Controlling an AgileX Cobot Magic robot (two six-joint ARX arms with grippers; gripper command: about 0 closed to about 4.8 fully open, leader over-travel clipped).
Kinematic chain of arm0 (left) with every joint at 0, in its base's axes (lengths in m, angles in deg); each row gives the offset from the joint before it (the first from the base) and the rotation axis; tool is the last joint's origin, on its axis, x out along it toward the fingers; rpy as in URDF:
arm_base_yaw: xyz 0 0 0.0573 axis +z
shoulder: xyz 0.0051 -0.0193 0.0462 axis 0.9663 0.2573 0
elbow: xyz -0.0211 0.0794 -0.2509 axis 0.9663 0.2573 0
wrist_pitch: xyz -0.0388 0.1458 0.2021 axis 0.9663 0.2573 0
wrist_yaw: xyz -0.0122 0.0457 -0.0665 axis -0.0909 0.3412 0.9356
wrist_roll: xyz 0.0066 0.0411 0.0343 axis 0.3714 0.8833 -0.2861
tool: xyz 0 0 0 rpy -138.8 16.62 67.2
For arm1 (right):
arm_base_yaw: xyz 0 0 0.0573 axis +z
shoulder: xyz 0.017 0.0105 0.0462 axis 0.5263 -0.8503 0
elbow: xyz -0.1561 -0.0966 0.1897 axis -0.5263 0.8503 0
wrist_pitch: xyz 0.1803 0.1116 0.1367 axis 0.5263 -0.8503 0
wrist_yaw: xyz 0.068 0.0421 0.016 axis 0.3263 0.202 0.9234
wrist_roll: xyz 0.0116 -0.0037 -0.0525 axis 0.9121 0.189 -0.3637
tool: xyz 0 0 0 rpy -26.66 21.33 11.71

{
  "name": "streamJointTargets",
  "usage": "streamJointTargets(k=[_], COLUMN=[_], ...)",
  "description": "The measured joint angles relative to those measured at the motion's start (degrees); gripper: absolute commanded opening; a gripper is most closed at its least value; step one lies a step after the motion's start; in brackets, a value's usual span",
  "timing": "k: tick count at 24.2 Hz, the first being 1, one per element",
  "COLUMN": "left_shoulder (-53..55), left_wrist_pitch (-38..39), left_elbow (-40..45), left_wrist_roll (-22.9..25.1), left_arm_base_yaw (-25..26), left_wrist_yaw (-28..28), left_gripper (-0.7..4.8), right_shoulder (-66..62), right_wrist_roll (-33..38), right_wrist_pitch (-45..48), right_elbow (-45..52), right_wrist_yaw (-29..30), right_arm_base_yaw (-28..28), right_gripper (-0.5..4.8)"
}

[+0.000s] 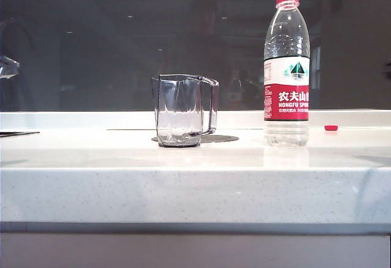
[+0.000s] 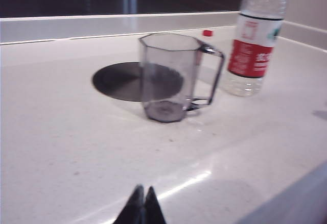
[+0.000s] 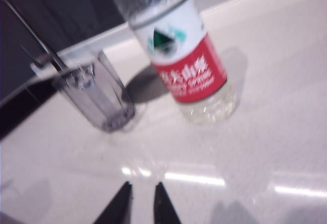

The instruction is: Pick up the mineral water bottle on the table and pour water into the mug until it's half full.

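Note:
The mineral water bottle (image 1: 286, 66) stands upright and uncapped on the right of the table (image 1: 195, 182). The clear faceted mug (image 1: 180, 110) stands to its left, handle toward the bottle. Neither gripper shows in the exterior view. In the left wrist view my left gripper (image 2: 143, 189) is shut, tips together, low over the table and well short of the mug (image 2: 171, 76) and the bottle (image 2: 255, 45). My right gripper (image 3: 144, 184) is open by a narrow gap with nothing in it, short of the bottle (image 3: 184, 66) and the mug (image 3: 97, 94). The water level is not clear.
A small red cap (image 1: 330, 127) lies on the table behind the bottle, also seen from the left wrist as the cap (image 2: 207, 32). A dark round disc (image 2: 115, 81) is set in the tabletop by the mug. A low white ledge (image 1: 91, 119) and dark glass back the table.

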Motion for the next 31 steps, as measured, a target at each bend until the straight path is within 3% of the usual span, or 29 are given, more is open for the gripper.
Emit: streamJointTargets(k=[1, 2, 5, 8, 10, 12, 19, 22, 31], left_shoulder=[0.00, 0.00, 0.00, 0.00, -0.02, 0.00, 0.00, 0.00, 0.00], left_wrist_pitch=[0.00, 0.02, 0.00, 0.00, -0.02, 0.00, -0.02, 0.00, 0.00], left_elbow=[0.00, 0.00, 0.00, 0.00, 0.00, 0.00, 0.00, 0.00, 0.00], left_wrist_roll=[0.00, 0.00, 0.00, 0.02, 0.00, 0.00, 0.00, 0.00, 0.00], left_arm_base_yaw=[-0.61, -1.11, -3.26, -5.22, -5.90, -6.58, -7.30, -7.30, -7.30], left_wrist_yaw=[0.02, 0.02, 0.02, 0.04, 0.02, 0.02, 0.02, 0.02, 0.02], left_gripper=[-0.04, -0.04, -0.04, -0.04, -0.04, -0.04, -0.04, -0.04, -0.04], right_shoulder=[-1.14, -2.32, -9.97, -19.34, -26.01, -34.10, -56.50, -71.54, -87.69], right_wrist_roll=[-0.76, -1.31, -5.29, -12.52, -16.26, -16.81, -17.81, -19.47, -19.89], right_wrist_pitch=[0.02, 0.07, 4.42, 17.99, 27.02, 35.87, 49.35, 58.95, 74.66], right_elbow=[-0.04, -0.13, -0.39, -0.48, -0.61, -0.87, -7.41, -12.61, -17.33], right_wrist_yaw=[-3.04, -6.03, -18.43, -33.27, -34.99, -34.12, -28.28, -28.22, -30.86], right_arm_base_yaw=[2.73, 5.11, 15.63, 21.77, 20.57, 18.60, 13.90, 13.38, 12.66], right_gripper=[0.76, 1.17, 4.68, 4.79, 4.79, 4.79, 4.79, 4.79, 4.79])
